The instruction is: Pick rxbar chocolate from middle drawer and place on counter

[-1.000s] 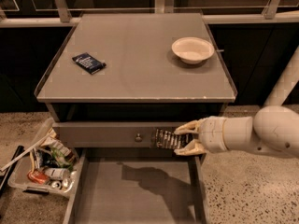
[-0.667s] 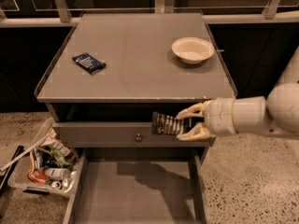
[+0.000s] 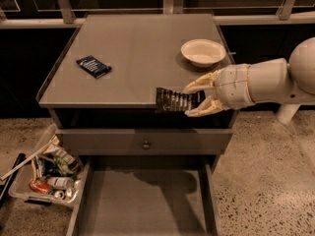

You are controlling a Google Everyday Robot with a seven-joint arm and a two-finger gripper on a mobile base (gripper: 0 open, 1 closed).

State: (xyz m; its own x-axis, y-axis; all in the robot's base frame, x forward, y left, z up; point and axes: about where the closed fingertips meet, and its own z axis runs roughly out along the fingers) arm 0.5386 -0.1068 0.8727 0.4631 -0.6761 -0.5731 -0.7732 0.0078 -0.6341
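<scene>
Cream two-finger gripper [image 3: 191, 101], right of centre, is clamping the small black striped-wrapper rxbar chocolate [image 3: 172, 101] and lifting it from drawer-front height to the flat grey counter [image 3: 142, 48] front rim, above the open grey middle drawer [image 3: 142, 205] at bottom, so pick is looking done, placing next.

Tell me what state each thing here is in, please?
gripper: shut on the rxbar chocolate, at the front edge of the counter.
rxbar chocolate: held flat by one end.
middle drawer: pulled open.
top drawer: shut.
bowl: upright on the counter.
dark blue packet: lying flat on the counter.
floor bin: open, holding clutter.
</scene>
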